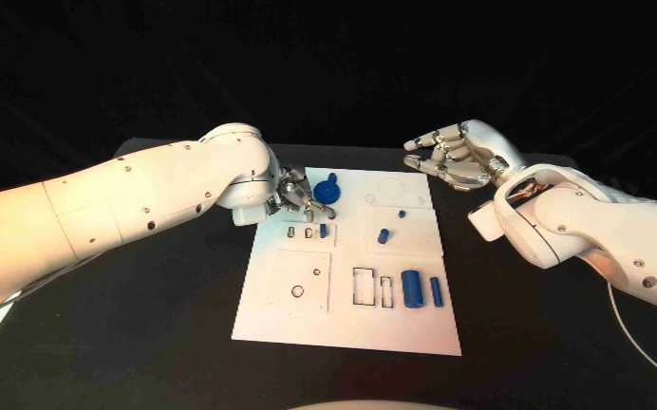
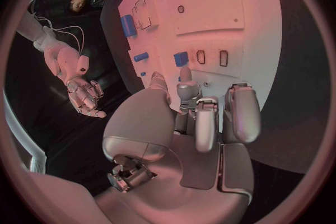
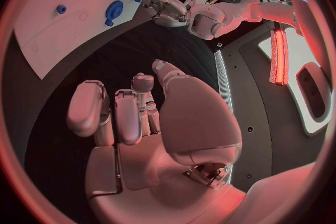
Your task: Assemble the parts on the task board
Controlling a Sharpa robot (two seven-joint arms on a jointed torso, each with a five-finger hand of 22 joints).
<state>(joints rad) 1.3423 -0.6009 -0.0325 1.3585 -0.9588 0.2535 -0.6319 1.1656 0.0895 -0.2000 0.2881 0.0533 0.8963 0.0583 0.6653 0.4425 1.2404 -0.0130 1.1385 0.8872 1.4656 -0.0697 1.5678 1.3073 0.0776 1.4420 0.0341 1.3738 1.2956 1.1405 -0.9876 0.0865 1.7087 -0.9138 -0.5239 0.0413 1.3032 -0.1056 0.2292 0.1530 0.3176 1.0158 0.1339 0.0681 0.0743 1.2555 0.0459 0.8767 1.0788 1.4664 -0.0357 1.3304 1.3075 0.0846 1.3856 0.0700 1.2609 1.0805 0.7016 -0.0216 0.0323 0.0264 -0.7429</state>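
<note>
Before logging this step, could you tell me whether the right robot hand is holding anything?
No, it holds nothing. The right robot hand hovers off the task board, fingers loosely curled and apart, palm bare in its wrist view.

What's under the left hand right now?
The left hand hovers over the board's far left part, beside a round blue part. Whatever lies directly beneath its fingers is covered.

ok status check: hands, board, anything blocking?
Left hand over the task board's far left edge, holding nothing visible. Right hand open, off the board's far right corner. Round blue part beside left fingers. Nothing blocking.
</note>
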